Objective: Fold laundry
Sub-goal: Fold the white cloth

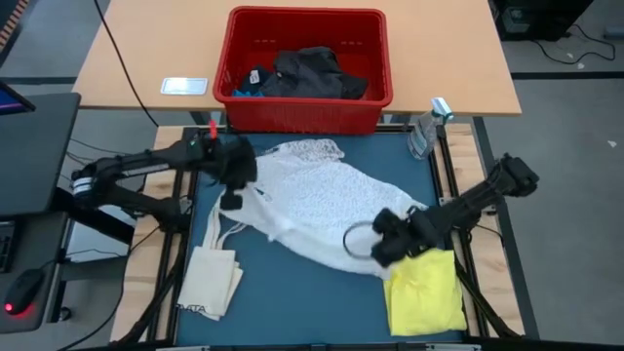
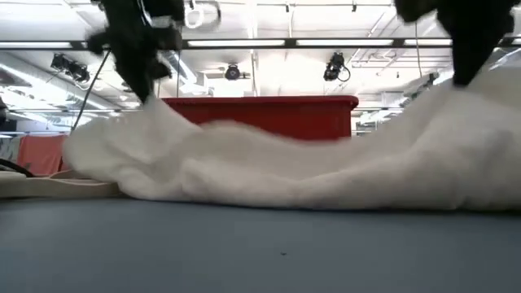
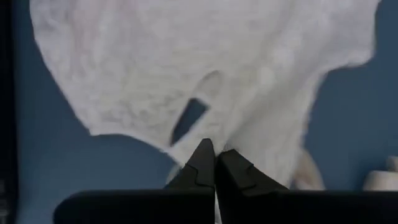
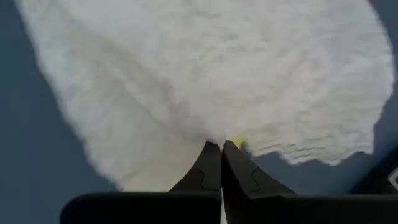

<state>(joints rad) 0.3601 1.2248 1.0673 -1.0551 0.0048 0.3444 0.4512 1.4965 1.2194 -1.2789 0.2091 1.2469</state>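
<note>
Both fingers pinch the fuzzy, rumpled white garment.

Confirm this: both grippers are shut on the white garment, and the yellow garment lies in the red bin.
Not quite. The left gripper and right gripper are shut on the white garment, but the high view shows the yellow garment on the table, not in the red bin.

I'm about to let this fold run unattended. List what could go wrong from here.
1. Both hands, left hand and right hand, are shut on the white garment; pulling apart may stretch it or slip a pinch.
2. The yellow garment lies against the right hand's pinch and could get dragged.
3. The tote bag handles sit under the white edge and may snag.
</note>
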